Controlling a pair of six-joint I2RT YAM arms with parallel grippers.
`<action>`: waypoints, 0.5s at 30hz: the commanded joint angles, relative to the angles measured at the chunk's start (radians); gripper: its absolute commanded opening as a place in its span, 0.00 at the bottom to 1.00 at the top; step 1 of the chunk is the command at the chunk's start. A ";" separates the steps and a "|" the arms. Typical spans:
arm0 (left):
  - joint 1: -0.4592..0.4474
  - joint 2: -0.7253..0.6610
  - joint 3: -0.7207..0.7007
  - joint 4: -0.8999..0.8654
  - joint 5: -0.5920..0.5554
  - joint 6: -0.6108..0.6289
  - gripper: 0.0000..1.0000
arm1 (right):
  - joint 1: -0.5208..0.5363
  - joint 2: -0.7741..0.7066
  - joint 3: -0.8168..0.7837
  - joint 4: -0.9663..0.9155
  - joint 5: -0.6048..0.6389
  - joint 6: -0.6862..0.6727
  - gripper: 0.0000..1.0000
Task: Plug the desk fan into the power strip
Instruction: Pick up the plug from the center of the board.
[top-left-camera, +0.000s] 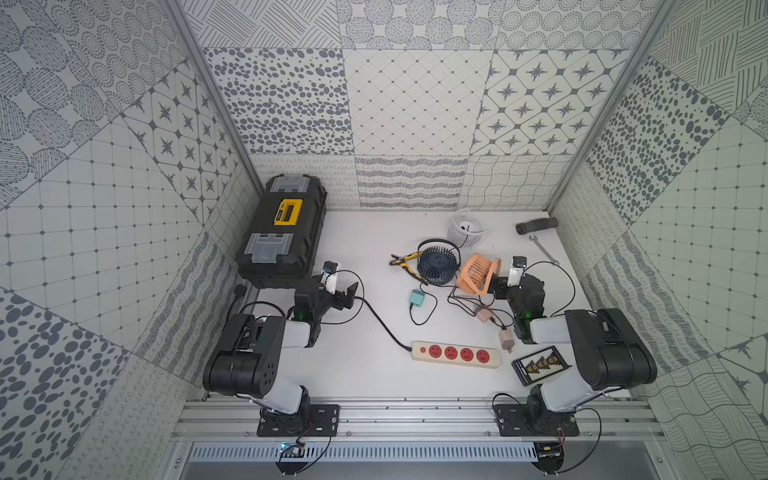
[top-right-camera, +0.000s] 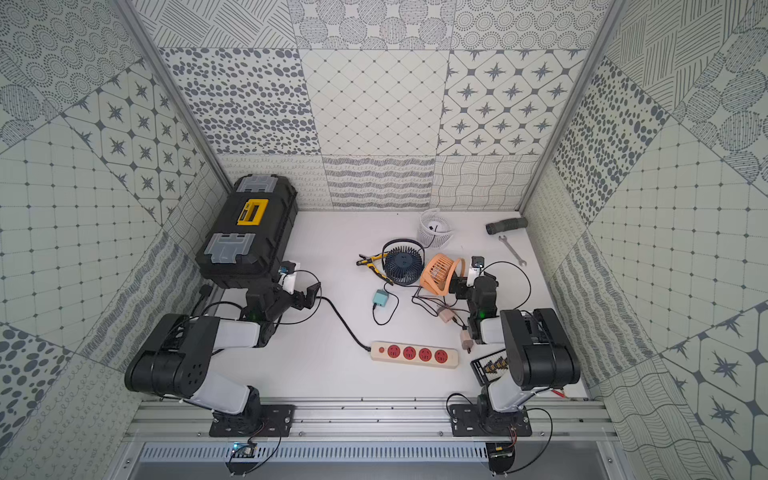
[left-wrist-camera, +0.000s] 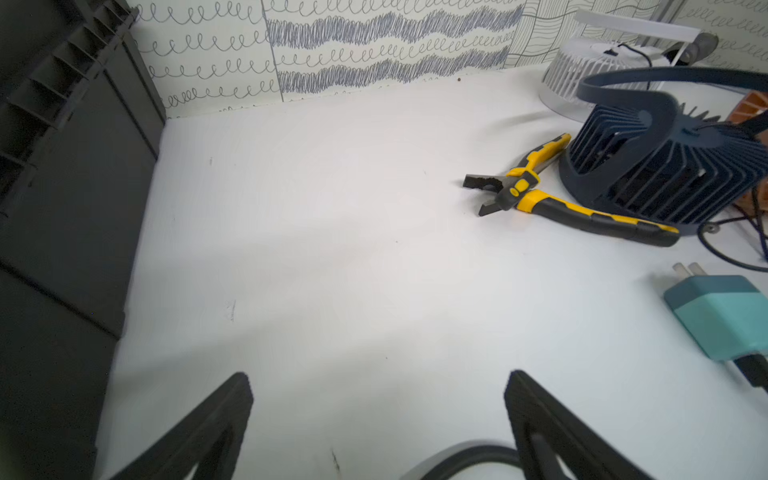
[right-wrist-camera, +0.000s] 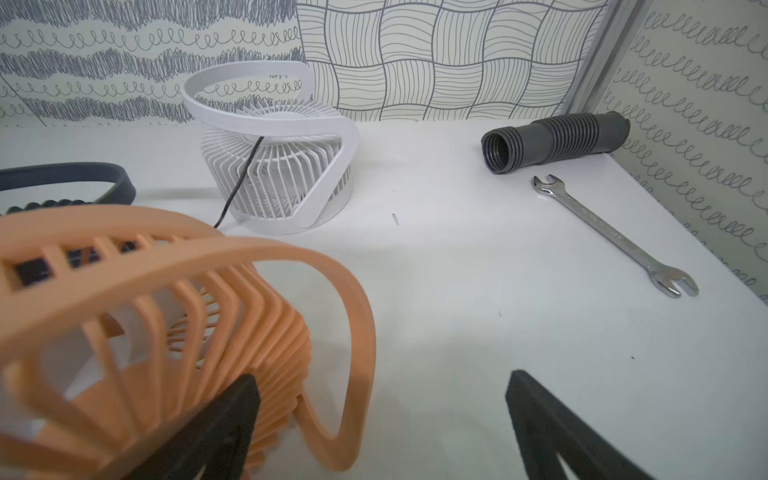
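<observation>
- power strip (top-left-camera: 456, 354): lies flat at the near edge of the worktop (top-left-camera: 365, 374), between my arms. All four red sockets face up and are vacant, so a plug can go straight down.
- navy fan (top-left-camera: 438, 262), orange fan (top-left-camera: 478, 274), white fan (top-left-camera: 465, 226): clustered behind the strip, cords tangled.
- teal plug (top-left-camera: 417, 297): loose, apart from the tangle.
- pinkish plug (top-left-camera: 507, 340): just beside the strip's end. I judge it the handiest.
- left jaws: spread wide, empty, over bare worktop.
- right jaws: spread wide, empty, just beside the orange fan.

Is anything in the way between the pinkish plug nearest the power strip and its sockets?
Nothing visible. The pinkish plug lies just off the end of the power strip, only bare table between, and all four red sockets look empty.
</observation>
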 joint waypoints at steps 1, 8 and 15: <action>0.007 0.001 0.000 0.039 0.024 0.015 0.98 | 0.002 -0.006 0.009 0.039 -0.005 -0.005 0.97; 0.007 0.001 0.000 0.040 0.024 0.015 0.98 | 0.002 -0.006 0.010 0.039 -0.005 -0.005 0.97; 0.011 0.003 0.015 0.012 -0.066 -0.023 0.98 | -0.011 -0.008 0.010 0.034 0.007 0.017 0.97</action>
